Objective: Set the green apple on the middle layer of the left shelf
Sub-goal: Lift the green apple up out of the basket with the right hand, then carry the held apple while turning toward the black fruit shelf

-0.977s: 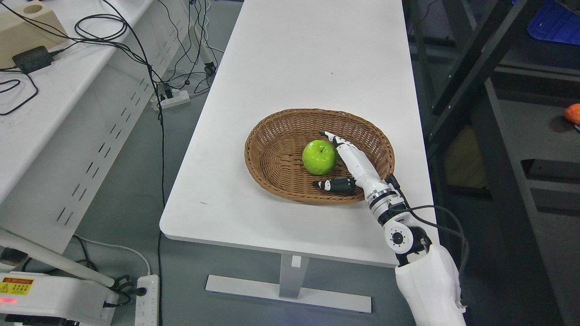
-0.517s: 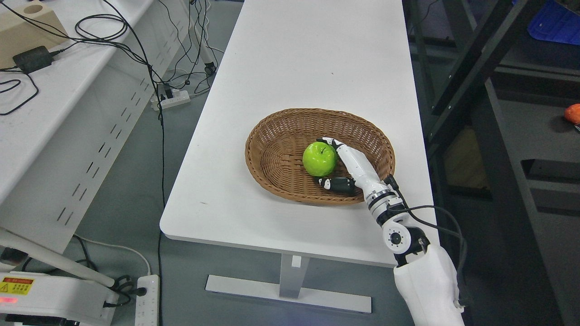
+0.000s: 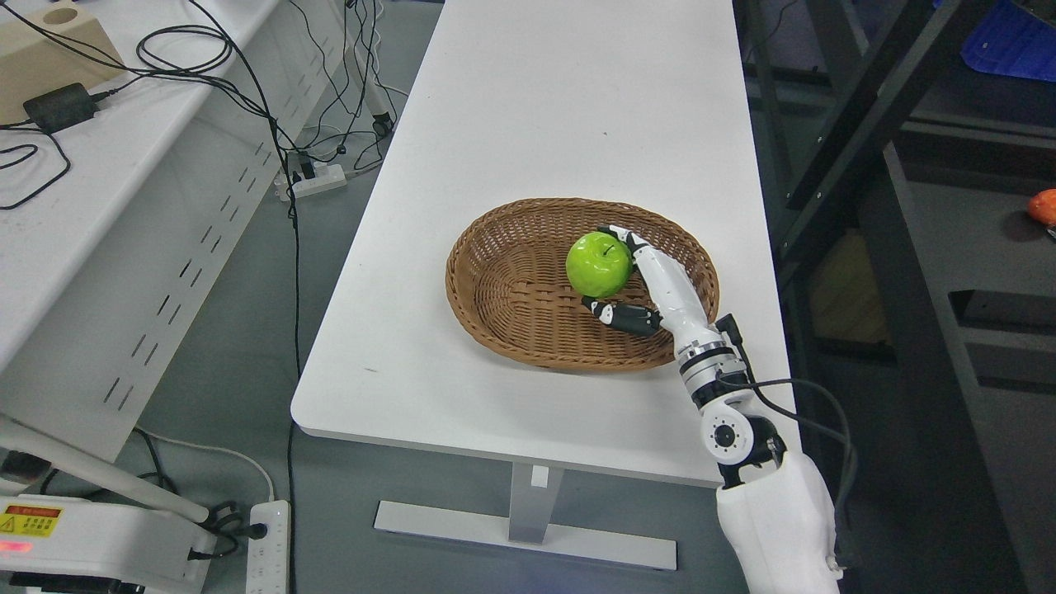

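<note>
A shiny green apple (image 3: pixel 600 264) is held over the brown wicker basket (image 3: pixel 503 289) on the white table (image 3: pixel 536 124). My right hand (image 3: pixel 615 272) is shut on the apple, fingers curled over its far side and the black thumb under its near side. The right arm rises from the lower right edge of the picture. The apple sits higher in the picture than the basket floor, above the basket's right half. My left arm does not show.
A dark metal shelf frame (image 3: pixel 833 124) stands to the right of the table, with an orange object (image 3: pixel 1044 206) on one level. A white bench (image 3: pixel 82 206) with cables and a black adapter (image 3: pixel 58 107) runs along the left. Power strips lie on the grey floor.
My right hand closed its fingers and thumb around the apple, then lifted it up and slightly right from the basket floor.
</note>
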You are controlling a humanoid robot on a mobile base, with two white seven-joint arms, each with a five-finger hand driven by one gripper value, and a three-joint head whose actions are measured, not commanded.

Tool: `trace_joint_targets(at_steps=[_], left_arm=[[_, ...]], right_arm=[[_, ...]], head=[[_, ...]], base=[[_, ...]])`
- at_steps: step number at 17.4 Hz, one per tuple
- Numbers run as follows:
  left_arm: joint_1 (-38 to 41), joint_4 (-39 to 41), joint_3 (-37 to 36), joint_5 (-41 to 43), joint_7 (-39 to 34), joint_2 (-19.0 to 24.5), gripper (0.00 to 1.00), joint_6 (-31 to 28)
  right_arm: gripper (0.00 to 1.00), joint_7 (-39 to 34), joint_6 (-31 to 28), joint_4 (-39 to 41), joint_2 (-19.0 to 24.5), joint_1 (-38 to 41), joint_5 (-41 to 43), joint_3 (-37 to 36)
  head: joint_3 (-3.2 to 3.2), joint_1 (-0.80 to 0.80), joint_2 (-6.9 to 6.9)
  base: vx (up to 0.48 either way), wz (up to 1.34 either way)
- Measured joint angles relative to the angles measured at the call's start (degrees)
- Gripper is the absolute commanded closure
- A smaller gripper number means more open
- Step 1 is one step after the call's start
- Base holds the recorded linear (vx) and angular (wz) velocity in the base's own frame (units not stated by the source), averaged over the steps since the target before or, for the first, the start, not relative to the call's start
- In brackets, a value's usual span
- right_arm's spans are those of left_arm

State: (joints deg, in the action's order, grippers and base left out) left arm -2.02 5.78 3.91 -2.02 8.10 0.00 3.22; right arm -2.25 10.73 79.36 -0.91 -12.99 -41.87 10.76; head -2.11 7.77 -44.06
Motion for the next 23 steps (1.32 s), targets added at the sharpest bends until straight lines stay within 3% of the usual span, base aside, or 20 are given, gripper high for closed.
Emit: trace_joint_targets(at_steps=[7,23], left_arm=[[0.0,0.0,0.03,0.0,0.0,0.0,0.0,0.0],[0.0,-0.01,-0.03,0.0,0.0,0.0,0.0,0.0]], right_arm=[[1.0,11.73,1.52,8.25,0.46,4.48,1.35,-2.42],[1.0,14.74,4.42,17.21,0.82,16.56,7.21,-7.41]], head=[[0.0,0.0,0.0],[0.0,0.0,0.0]], base=[[0.0,0.0],[-0.044,-0.01]])
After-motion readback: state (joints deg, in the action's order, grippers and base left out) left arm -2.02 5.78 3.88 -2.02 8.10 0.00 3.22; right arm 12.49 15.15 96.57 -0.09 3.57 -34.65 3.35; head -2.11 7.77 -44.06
